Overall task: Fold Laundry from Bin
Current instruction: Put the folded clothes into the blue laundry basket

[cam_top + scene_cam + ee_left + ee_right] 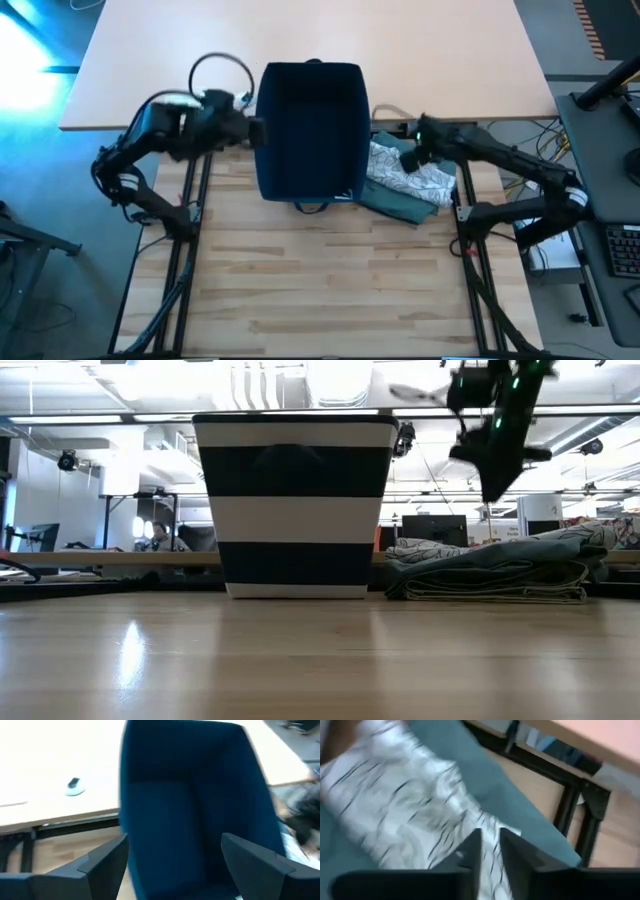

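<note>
One bin (292, 505), one stacked laundry (500, 568) pile, two garments visible

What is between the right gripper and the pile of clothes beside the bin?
Nothing visible. The right gripper hangs directly over the grey-white patterned garment topping the folded pile, on the right of the bin, its fingers nearly together. The low view shows only open air between gripper and pile.

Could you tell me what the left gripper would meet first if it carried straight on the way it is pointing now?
Most likely the bin: the open left gripper faces it closely, the dark blue fabric filling the gap between its fingers. Depth is unclear.
</note>
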Controlling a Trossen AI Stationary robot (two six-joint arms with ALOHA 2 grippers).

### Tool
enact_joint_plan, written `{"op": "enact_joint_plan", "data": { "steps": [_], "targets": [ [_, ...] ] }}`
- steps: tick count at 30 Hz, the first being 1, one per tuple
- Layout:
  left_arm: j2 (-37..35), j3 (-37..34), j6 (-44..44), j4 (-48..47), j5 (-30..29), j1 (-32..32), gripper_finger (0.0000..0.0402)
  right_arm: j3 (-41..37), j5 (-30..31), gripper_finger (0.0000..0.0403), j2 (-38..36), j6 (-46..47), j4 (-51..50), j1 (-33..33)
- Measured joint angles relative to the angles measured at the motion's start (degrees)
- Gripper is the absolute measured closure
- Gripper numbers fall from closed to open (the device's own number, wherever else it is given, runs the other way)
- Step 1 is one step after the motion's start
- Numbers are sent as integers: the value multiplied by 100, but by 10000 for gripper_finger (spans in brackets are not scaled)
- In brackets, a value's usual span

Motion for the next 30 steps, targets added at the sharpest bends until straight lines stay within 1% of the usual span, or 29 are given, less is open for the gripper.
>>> {"op": "enact_joint_plan", "data": {
  "steps": [2, 3, 5, 8, 12, 15, 18, 20, 24, 26, 30],
  "targets": [
    [3, 45, -95, -34, -240, -467, 102, -179, -266, 369, 121, -53, 444, -689],
    [2, 49, -167, -37, -334, -666, 102, -261, -325, 382, 183, -27, 640, -970],
    [2, -8, -340, -45, -478, -1035, 102, -379, -372, 387, 351, 278, 1021, -1415],
    [18, -166, -522, -58, -562, -1439, 102, -463, -442, 390, 718, 770, 1276, -1853],
    [62, -424, -620, -56, -599, -1800, 102, -365, -325, 390, 1290, 1402, 1710, -1869],
    [81, -678, -796, -57, -580, -1970, 102, -322, 115, 390, 1746, 1998, 1926, -1867],
    [83, -949, -970, -41, -525, -2119, 102, -304, 255, 390, 2182, 2430, 2359, -1886],
    [83, -1107, -1048, -83, -424, -2184, 102, -311, 258, 390, 2490, 2660, 2520, -1873],
    [67, -1396, -1057, -124, -17, -2213, 102, -315, 507, 390, 3004, 3026, 2710, -1897],
    [61, -1534, -988, -128, 123, -2211, 102, -315, 407, 390, 3225, 3089, 2727, -1907],
    [44, -1687, -758, -124, 159, -2201, 102, -416, 98, 390, 3453, 3319, 2775, -1763]
  ]
}}
